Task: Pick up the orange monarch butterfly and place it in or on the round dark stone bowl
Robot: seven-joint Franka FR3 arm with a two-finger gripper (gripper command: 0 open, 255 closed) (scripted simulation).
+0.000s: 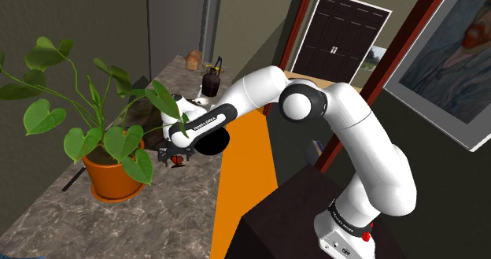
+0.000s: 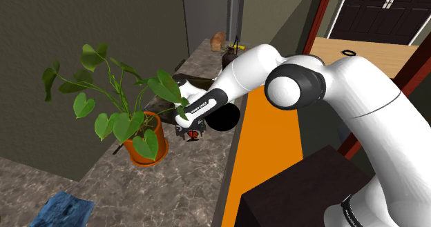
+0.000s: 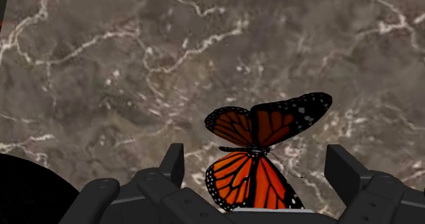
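I had the all-black two-finger gripper [image 1: 173, 155] down at the grey-brown veined marble counter [image 3: 102, 66], jaws wide. The orange-and-black monarch butterfly [image 3: 262, 154] stood between the fingers, and I judged it ungripped. Closing, lifting and carrying it to the round dark stone bowl [image 2: 185, 81] nearby all remained.

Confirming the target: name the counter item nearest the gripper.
The orange butterfly, between the gripper's open fingers; the potted plant and dark cup stand farther off.

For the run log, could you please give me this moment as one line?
phase: pre-grasp | gripper: open, straddling butterfly | butterfly: on marbled counter, not yet held
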